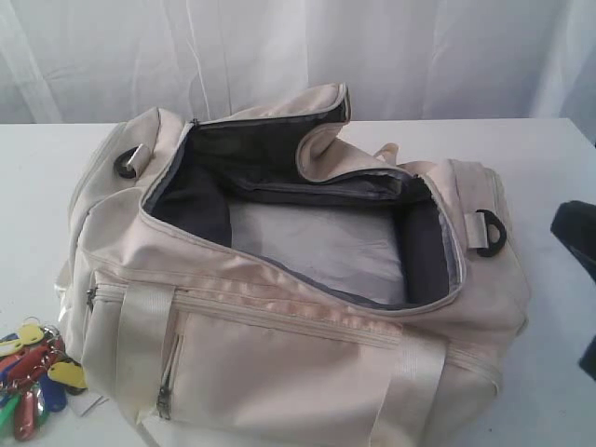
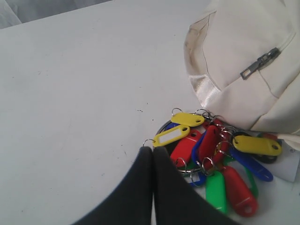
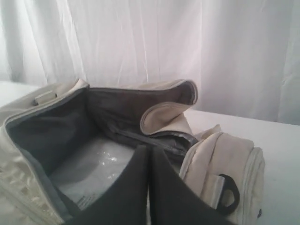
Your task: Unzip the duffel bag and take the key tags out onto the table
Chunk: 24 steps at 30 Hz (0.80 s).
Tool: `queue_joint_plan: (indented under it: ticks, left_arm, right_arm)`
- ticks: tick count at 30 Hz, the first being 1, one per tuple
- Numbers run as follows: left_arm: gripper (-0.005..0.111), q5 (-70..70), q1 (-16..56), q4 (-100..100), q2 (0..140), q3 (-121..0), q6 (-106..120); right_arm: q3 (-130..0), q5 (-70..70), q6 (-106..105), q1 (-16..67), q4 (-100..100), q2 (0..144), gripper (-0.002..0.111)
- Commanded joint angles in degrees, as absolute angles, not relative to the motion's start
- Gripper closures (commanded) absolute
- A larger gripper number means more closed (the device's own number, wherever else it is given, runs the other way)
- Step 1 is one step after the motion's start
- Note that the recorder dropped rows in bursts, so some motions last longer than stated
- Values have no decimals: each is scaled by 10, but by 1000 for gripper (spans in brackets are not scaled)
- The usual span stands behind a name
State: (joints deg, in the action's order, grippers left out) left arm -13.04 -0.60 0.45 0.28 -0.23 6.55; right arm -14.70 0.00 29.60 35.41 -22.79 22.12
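Note:
The cream duffel bag (image 1: 279, 354) lies on the white table (image 1: 37, 186) with its top unzipped and the flap folded back, showing a dark lining and a bare grey floor (image 1: 317, 247). The key tags (image 1: 28, 365) lie in a heap on the table by the bag's front left corner. In the left wrist view my left gripper (image 2: 152, 149) is shut with nothing between its fingers. Its tips are above the table, short of the key tags (image 2: 208, 145). My right gripper (image 3: 149, 149) is shut and empty out to the right of the bag.
A side-pocket zipper pull (image 2: 260, 62) hangs on the bag next to the tags. A black D-ring (image 1: 489, 233) sticks out at the bag's right end. A dark part of the right arm (image 1: 575, 233) shows at the right edge. A white curtain (image 1: 279, 47) backs the table.

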Motion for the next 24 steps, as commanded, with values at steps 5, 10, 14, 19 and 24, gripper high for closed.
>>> queue_joint_plan:
  ticks: [5,10,14,19,24]
  left_arm:
    - [107,-133,-7,4,0,0,64]
    - [107,-133,-7,4,0,0,64]
    - [107,-133,-7,4,0,0,64]
    - [107,-133,-7,4,0,0,64]
    - [107,-133,-7,4,0,0,64]
  right_arm:
    - [-15,-130,474,172,-223,98,108]
    - [0,-129,475,161,-225,69,108]
    - [0,-100,478,161,-225,28,108]
    - [0,-92,471,161,-222,0,108]
    - [0,17,226,161,-15,0,108]
